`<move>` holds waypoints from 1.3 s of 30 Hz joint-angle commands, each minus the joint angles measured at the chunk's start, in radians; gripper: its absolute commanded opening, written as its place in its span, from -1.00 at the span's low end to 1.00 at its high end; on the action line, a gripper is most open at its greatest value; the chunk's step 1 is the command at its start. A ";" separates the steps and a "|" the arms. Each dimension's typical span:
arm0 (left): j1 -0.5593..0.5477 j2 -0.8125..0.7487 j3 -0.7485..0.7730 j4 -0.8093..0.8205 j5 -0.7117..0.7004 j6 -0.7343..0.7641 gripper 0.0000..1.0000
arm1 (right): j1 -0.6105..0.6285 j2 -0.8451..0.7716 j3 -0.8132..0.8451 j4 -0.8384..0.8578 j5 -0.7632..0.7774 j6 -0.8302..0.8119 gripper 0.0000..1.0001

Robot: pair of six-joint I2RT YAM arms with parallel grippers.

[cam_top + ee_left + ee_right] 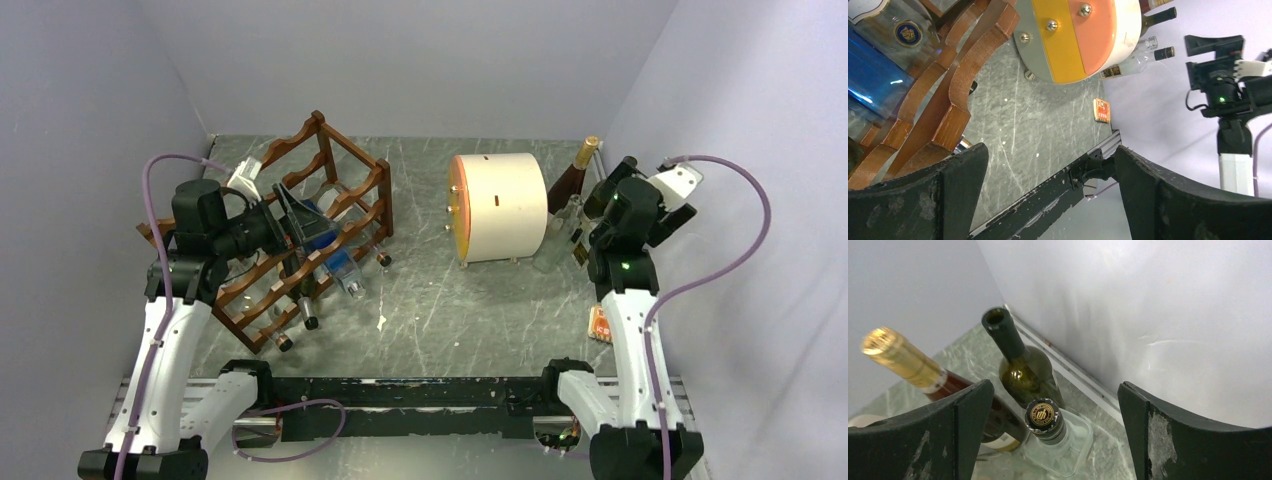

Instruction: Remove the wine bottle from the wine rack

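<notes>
Right jaws: spread wide, gripping nothing, positioned over the clear wine bottle (1058, 440). This bottle stands upright on the table (440, 310), near a green bottle (1025, 372) and a gold-foiled bottle (900, 357), beside the cream drum (500, 207) and well apart from the wine rack (965, 80). Left jaws: spread, empty, at the rack, where a blue bottle (873, 80) lies.

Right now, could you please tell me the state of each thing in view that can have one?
Reddish-brown wooden wine rack: loaded with bottles.
Blue glass bottle: lying in the rack.
Cream cylindrical drum: lying on its side.
Dark green glass bottle: upright, uncorked.
Gold-foiled bottle: sealed.
Clear glass bottle: upright, capped.
Left gripper: jaws open, empty.
Right gripper: jaws open, empty.
</notes>
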 commanded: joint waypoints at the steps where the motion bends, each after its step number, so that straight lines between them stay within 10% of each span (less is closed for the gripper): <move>1: 0.006 0.007 0.040 -0.006 0.014 0.039 1.00 | 0.005 -0.076 0.096 -0.088 -0.004 0.005 1.00; 22: 0.006 0.043 0.241 -0.216 -0.197 0.100 0.99 | 0.049 -0.057 0.217 0.150 -1.125 0.392 1.00; 32: 0.006 0.157 0.368 -0.284 -0.345 0.164 1.00 | 0.736 0.125 0.279 0.069 -0.798 0.299 1.00; 39: 0.006 0.278 0.438 -0.261 -0.341 0.166 0.94 | 0.832 0.200 0.261 0.005 -0.812 0.261 1.00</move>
